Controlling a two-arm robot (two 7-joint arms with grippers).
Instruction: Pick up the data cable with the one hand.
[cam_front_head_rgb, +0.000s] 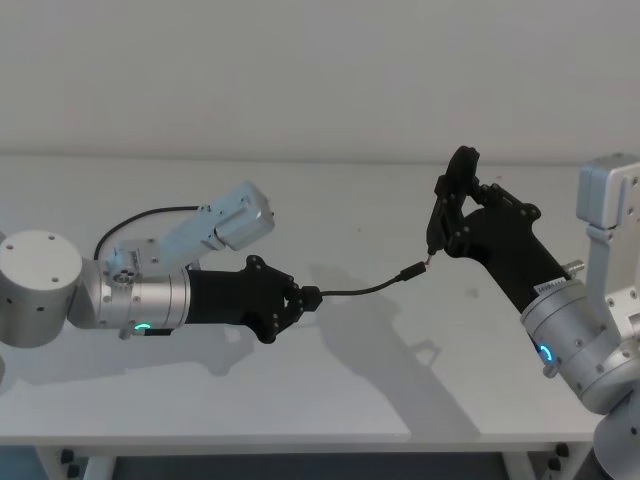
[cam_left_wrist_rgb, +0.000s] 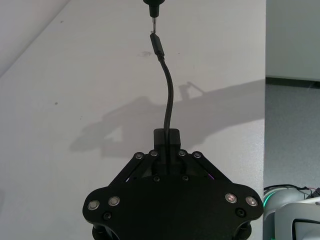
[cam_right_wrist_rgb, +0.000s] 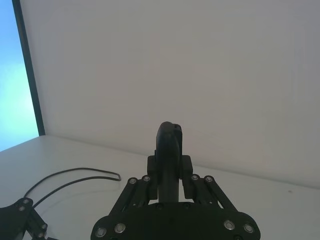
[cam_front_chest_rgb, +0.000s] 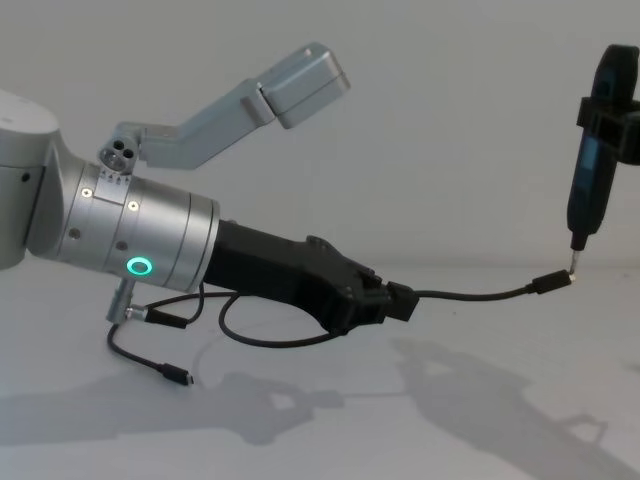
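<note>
Left gripper (cam_front_chest_rgb: 398, 301) up close in chest view, fingers clamped on data cable (cam_front_chest_rgb: 470, 293) near one end, held above white table (cam_front_head_rgb: 350, 380); short stretch of cord arcs rightward to plug, metal tip touching tip of screwdriver-like tool in right gripper (cam_front_head_rgb: 432, 247). Rest of cable loops under left arm, far plug (cam_front_chest_rgb: 178, 377) lying on table. Right gripper raised at table's right; fingers closed on tool
</note>
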